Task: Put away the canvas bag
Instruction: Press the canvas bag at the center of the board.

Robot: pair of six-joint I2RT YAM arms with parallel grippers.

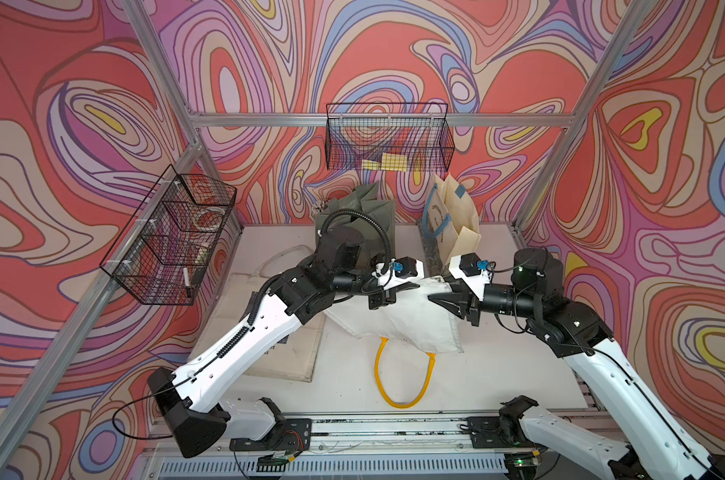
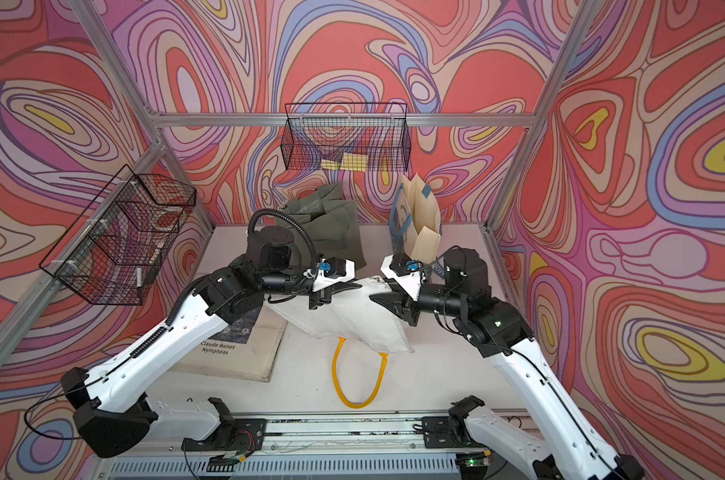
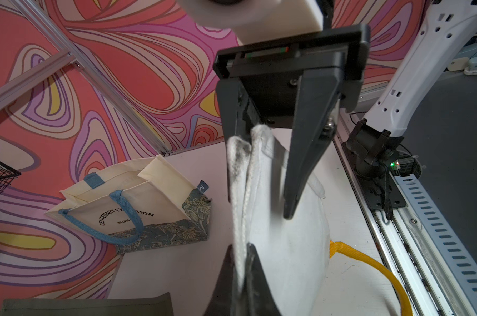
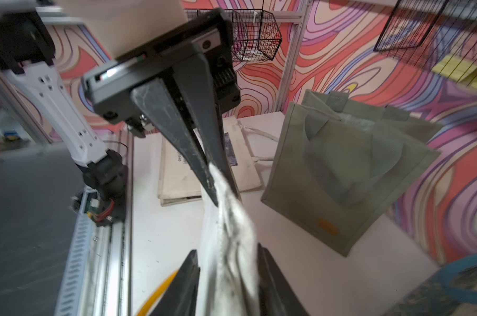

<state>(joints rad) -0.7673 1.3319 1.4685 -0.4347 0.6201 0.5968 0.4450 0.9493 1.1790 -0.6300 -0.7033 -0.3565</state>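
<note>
Above the middle of the bench (image 1: 498,374), the white canvas bag (image 1: 406,328) is hanging between the two grippers, and its yellow handle (image 1: 398,386) is lying on the bench toward the front. The left gripper (image 1: 413,286) is clenching the upper edge of the bag. The right gripper (image 1: 433,298) is facing it, just beside. Its jaws are standing apart, with the bag's edge lying loosely between them. Behind, a green bag (image 1: 365,212) and a cream bag (image 1: 456,216) are standing upright at the back.
</note>
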